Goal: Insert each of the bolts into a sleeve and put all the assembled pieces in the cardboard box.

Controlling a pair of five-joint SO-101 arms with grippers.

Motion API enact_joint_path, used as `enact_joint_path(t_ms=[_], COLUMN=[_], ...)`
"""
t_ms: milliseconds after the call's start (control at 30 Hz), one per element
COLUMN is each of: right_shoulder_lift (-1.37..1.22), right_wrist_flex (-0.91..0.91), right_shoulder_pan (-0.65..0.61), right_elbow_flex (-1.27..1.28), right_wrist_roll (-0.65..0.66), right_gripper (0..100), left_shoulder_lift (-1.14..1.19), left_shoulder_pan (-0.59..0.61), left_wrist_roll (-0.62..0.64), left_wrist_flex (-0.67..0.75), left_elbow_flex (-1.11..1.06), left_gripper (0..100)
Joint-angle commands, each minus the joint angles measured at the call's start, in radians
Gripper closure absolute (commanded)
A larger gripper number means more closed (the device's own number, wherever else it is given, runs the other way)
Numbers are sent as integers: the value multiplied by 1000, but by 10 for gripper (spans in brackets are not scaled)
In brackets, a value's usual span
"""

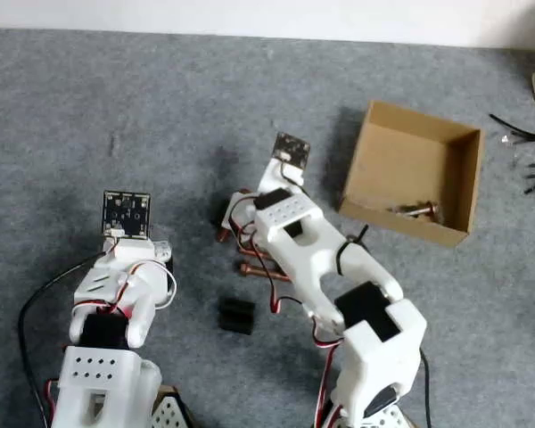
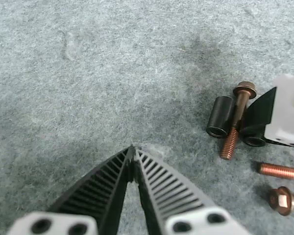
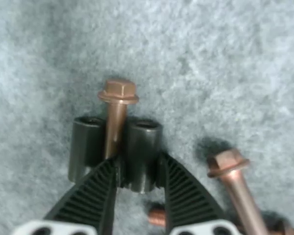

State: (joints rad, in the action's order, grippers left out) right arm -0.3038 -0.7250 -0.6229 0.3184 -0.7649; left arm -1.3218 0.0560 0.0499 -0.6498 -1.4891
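Shiny coppery metal bolts [image 3: 118,93], matt black sleeves [image 3: 143,147], fuzzy grey cloth [image 3: 235,58].

Left gripper [image 2: 133,152] closed, tips meeting; right gripper [image 3: 138,165] clamps 1 sleeve [image 3: 143,142]; both wrists pitch downward.

Open carpet [image 2: 88,73] fronts the left hand [image 2: 133,154]; a bolt [image 3: 116,117] and second sleeve [image 3: 85,147] crowd the right hand's [image 3: 138,162] sleeve [image 3: 143,139].

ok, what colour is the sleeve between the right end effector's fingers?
Black; the sleeve shows best in the right wrist view.
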Motion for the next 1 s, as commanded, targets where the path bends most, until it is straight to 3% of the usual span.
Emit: enact_joint_path(t_ms=[0, 233, 467, 800, 967], right_shoulder_lift=[82, 343, 565, 866, 969], right_wrist_flex=[-71, -44, 147, 338, 452], right_shoulder_pan=[24, 131, 165, 185, 260], right_elbow_flex=[-8, 105, 341, 653, 773], right_wrist_roll=[34, 44, 230, 236, 311], right_gripper=[995, 995, 995, 995, 995], left_shoulder_lift=[1, 1, 2, 7, 177], left_shoulder_pan=[15, 15, 15, -12, -73], left_wrist_roll=[-8, -8, -8, -43, -104], left_wrist_flex=[23, 23, 21, 17, 21], left_elbow_flex=[31, 31, 35, 36, 97], left_gripper=[989, 989, 989, 971, 940])
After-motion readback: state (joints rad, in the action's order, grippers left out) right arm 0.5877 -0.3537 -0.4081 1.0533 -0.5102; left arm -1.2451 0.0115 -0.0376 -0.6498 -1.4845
